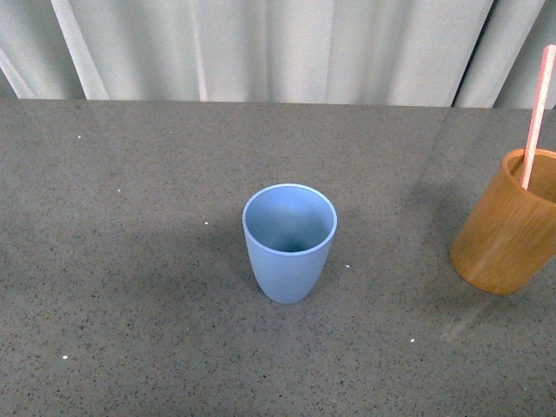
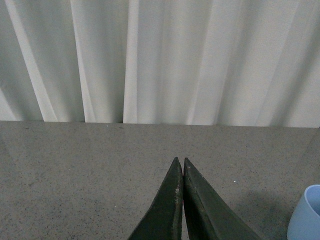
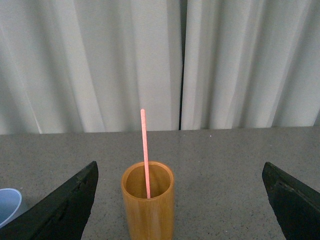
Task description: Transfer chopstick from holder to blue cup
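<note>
The chopstick [image 3: 145, 150] stands in the holder [image 3: 148, 220]. Its lower end is inside, and the long pink part rises high above the rim, leaning a little. The holder is on the right side of the table [image 1: 130, 304] in the front view, and the blue cup [image 1: 282, 269] is near the middle, well apart from it and empty.

I judge the chopstick to be very light, stiff and smooth. It will not bend in my grip, but it can slip or turn between the fingers if I pinch it weakly or off its centre line. The best place to hold it seems to be the free part above the rim, not at the very top. There I can pull it straight up without touching the holder wall. Because it is so long, I think it must go high before the lower end clears the rim. The blue cup looks light, so the stick could tip it when it leans inside.

My right gripper [image 3: 180, 170] is spread wide and holds nothing. It faces the holder, which appears between its two fingers but apart from them. My left gripper [image 2: 180, 162] has its fingers pressed together with nothing between them, high over the table, with the blue cup just at the edge of its view. A pale curtain [image 1: 261, 43] hangs behind the table.
</note>
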Controlling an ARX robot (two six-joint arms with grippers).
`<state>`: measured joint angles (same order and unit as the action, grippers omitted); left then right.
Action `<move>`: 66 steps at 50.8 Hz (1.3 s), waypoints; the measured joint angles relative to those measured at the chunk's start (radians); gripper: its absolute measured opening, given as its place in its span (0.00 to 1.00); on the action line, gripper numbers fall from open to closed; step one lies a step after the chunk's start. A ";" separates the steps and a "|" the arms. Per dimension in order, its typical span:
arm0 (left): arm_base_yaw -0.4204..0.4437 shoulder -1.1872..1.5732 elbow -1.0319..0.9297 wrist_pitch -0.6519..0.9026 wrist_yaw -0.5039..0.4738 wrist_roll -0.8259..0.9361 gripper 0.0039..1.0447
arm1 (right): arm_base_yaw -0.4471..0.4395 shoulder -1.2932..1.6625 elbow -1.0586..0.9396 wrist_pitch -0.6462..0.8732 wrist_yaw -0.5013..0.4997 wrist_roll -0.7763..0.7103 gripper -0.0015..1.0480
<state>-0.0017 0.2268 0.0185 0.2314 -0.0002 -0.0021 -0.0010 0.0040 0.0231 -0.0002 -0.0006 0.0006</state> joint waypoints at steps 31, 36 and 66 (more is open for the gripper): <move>0.000 -0.223 0.000 -0.231 0.000 0.000 0.03 | 0.000 0.000 0.000 0.000 0.000 0.000 0.90; 0.000 -0.223 0.000 -0.231 0.000 0.000 0.13 | 0.000 0.000 0.000 0.000 0.000 0.000 0.90; 0.000 -0.224 0.000 -0.231 0.000 0.000 0.95 | -0.229 0.580 0.105 0.154 -0.129 -0.079 0.90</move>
<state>-0.0017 0.0032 0.0185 0.0006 -0.0002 -0.0021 -0.2295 0.5838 0.1280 0.1535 -0.1299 -0.0780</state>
